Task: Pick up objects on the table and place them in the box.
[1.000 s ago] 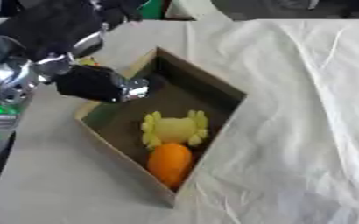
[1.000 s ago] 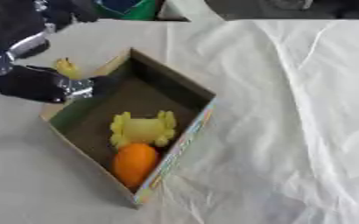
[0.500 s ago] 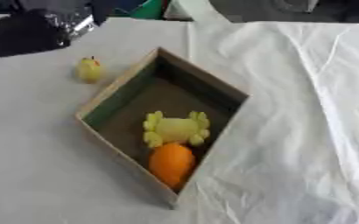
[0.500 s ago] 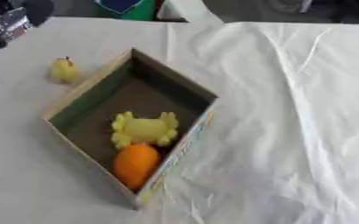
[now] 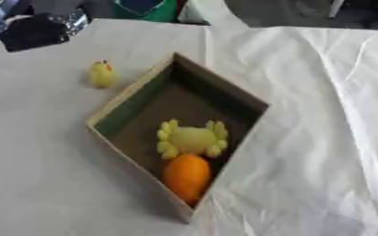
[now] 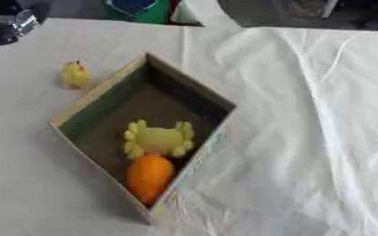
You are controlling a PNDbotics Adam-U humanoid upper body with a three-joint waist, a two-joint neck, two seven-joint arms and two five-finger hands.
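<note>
White cloth covers the surface (image 5: pixel 321 92), with a cardboard box (image 5: pixel 127 106) set cornerwise on it.

Inside the box lie a yellow crab-shaped toy (image 5: pixel 191 139) and, touching it on the near side, an orange object (image 5: pixel 186 176). A small yellow duck (image 5: pixel 103 74) stands on the cloth just beside the box's far-left wall, outside it. The cloth is wrinkled on the right. The left hand (image 5: pixel 35 28) shows black at the upper left corner, well apart from the duck; whether its fingers are spread or curled I cannot tell. A green container (image 5: pixel 148 9) sits beyond the far edge.
</note>
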